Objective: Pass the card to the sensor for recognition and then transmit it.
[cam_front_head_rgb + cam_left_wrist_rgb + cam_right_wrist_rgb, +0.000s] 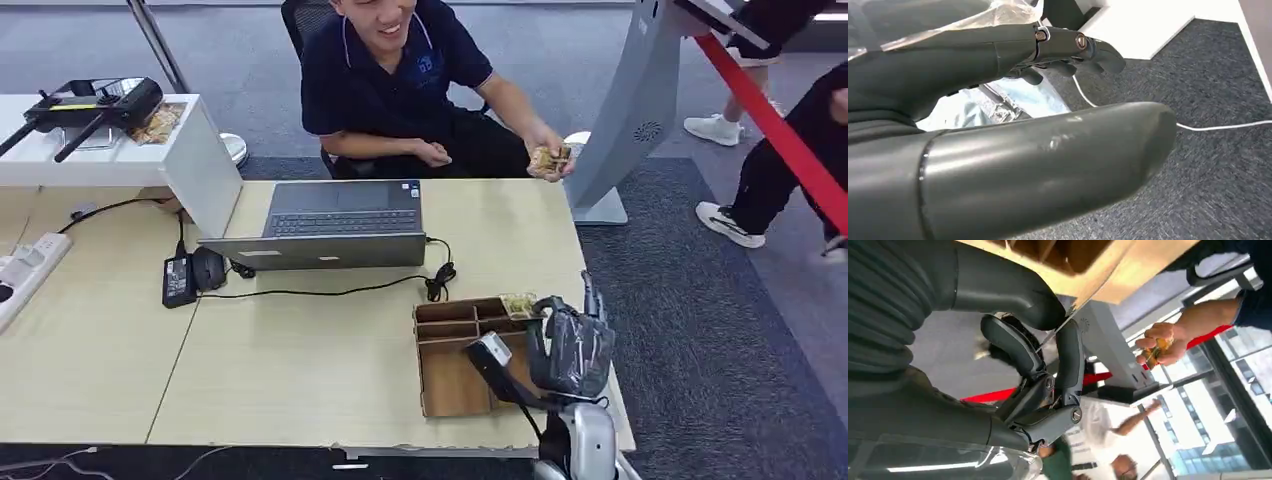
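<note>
Fingers of the right hand (572, 345) are seen pinching a card beside the cardboard tray (450, 385) at five o'clock on the bench (300, 370). That card (519, 304) is above the tray's far edge; another (548, 158) is held by a person. Reach should be kept low and slow. The left hand (998, 125) is loosely open, holding nothing.

A pale wooden worktop (300, 370) carries a grey laptop (335, 225), its black power brick (178, 280) beside a dark mouse (208, 268), a white power strip (30, 268), and a compartmented cardboard tray (462, 355) near its right edge
</note>
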